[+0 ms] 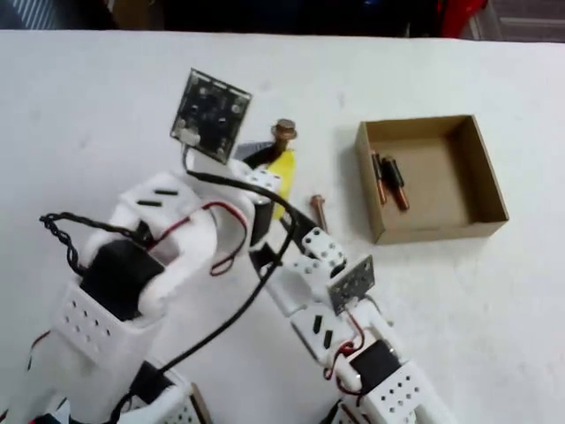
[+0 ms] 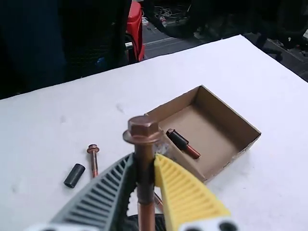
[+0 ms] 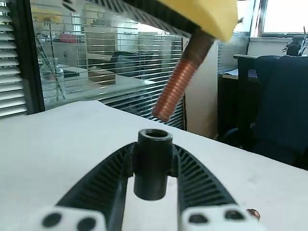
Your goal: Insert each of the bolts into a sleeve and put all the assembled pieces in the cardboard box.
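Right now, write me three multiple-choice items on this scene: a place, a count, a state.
1. Where is the loose sleeve? A on the floor; B on the table beside a loose bolt; C on a shelf.
2. How many assembled pieces lie in the cardboard box? A two; B none; C five.
3. The left end effector's bolt, relative to the sleeve in the right end effector, is: A fully inserted; B beneath it; C above it, not inserted.
1 B: it lies by that bolt. 2 A: the high view shows two. 3 C: a gap shows under the tip.
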`<state>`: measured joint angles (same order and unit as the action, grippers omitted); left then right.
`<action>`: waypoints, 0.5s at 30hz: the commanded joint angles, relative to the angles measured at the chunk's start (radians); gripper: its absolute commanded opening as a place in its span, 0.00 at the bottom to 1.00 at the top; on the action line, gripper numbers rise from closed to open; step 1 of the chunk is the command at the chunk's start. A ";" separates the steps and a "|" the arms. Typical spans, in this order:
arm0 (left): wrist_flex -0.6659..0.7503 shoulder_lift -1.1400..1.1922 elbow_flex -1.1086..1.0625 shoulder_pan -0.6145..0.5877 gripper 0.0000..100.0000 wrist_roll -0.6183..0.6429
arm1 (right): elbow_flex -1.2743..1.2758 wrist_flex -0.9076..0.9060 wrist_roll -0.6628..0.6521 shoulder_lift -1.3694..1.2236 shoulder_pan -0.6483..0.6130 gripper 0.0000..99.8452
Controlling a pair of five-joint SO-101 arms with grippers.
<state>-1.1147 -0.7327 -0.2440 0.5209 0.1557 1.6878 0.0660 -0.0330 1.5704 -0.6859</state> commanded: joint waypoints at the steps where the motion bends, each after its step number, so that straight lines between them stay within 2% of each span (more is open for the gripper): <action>1: 0.054 -0.041 0.005 0.018 0.02 -0.066 | 0.008 0.010 0.006 0.012 -0.001 0.02; 8: 0.107 -0.071 -0.021 0.018 0.02 -0.074 | 0.008 -0.002 0.006 0.012 -0.002 0.02; 15: 0.361 -0.314 -0.331 0.019 0.02 -0.144 | 0.008 -0.002 0.006 0.012 -0.001 0.02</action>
<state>-0.8815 -0.9321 -0.4803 0.5224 0.0391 1.6878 0.0629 -0.0330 1.5704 -0.6874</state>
